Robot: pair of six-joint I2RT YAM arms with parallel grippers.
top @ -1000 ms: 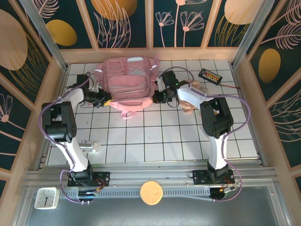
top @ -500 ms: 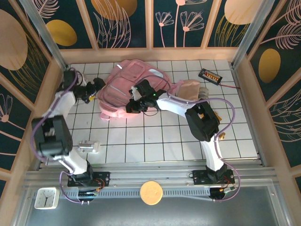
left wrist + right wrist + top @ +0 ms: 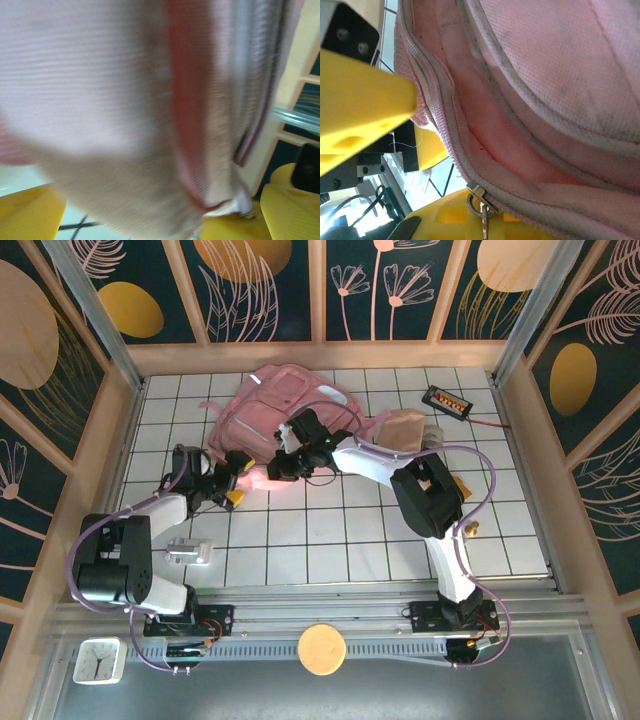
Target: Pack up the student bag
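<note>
- Top: found the bag (image 3: pixel 300 405) slewed and tilted at the far middle of the table (image 3: pixel 400 530), no longer square as a second ago.
- Saw the right gripper (image 3: pixel 283 464) clamped on its near edge, and the left gripper (image 3: pixel 238 482) swung in at the near-left corner, spread wide after being nearly closed.
- Left wrist: made out blurred pink fabric before parted yellow fingers (image 3: pixel 290 210), ungripped.
- Right wrist: saw the zipper edge, by its pull (image 3: pixel 482 212), pinched.
- Judged a regrip due; nothing packed yet.

Right claw (image 3: pixel 278 468) pinches the student bag (image 3: pixel 290 405); left claw (image 3: pixel 236 483) gapes just beside it.
</note>
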